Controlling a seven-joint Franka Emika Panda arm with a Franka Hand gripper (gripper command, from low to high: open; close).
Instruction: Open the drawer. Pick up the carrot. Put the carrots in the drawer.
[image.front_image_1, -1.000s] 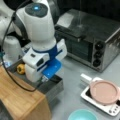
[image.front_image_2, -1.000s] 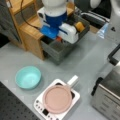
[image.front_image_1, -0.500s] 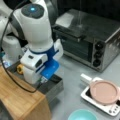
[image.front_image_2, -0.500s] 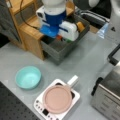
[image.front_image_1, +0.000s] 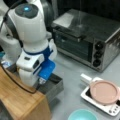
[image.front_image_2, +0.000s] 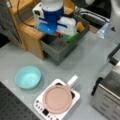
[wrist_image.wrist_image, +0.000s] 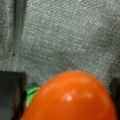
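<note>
The drawer (image.front_image_2: 65, 47) stands pulled out of the wooden cabinet (image.front_image_2: 28, 37) in both front views, its dark grey tray open toward the counter (image.front_image_2: 85, 65). The gripper (wrist_image.wrist_image: 65, 100) hangs right over that tray, low inside it, and in the wrist view the carrot (wrist_image.wrist_image: 72, 97) fills the lower middle of the frame, bright orange and rounded, with a dark finger (wrist_image.wrist_image: 11, 95) at the lower left and another at the lower right edge. So the jaws are closed on the carrot, above the grey drawer floor. In a front view a small orange-red tip (image.front_image_2: 58, 34) peeks out below the blue part of the arm (image.front_image_2: 51, 17), upper middle of the frame. Just beside it in the drawer lies a green vegetable (image.front_image_2: 72, 38), and a yellow-orange piece (image.front_image_2: 80, 26) sits toward the drawer's far corner. A sliver of green also shows at the lower left of the wrist view, next to the carrot.

Out on the counter: a teal bowl (image.front_image_2: 28, 77) at middle left, a white hot plate (image.front_image_2: 56, 100) with a pink pan (image.front_image_2: 57, 98) on it at bottom centre, and a silver toaster oven (image.front_image_1: 86, 37) at the upper right of a front view. Whether the carrot touches the drawer floor, I cannot tell.
</note>
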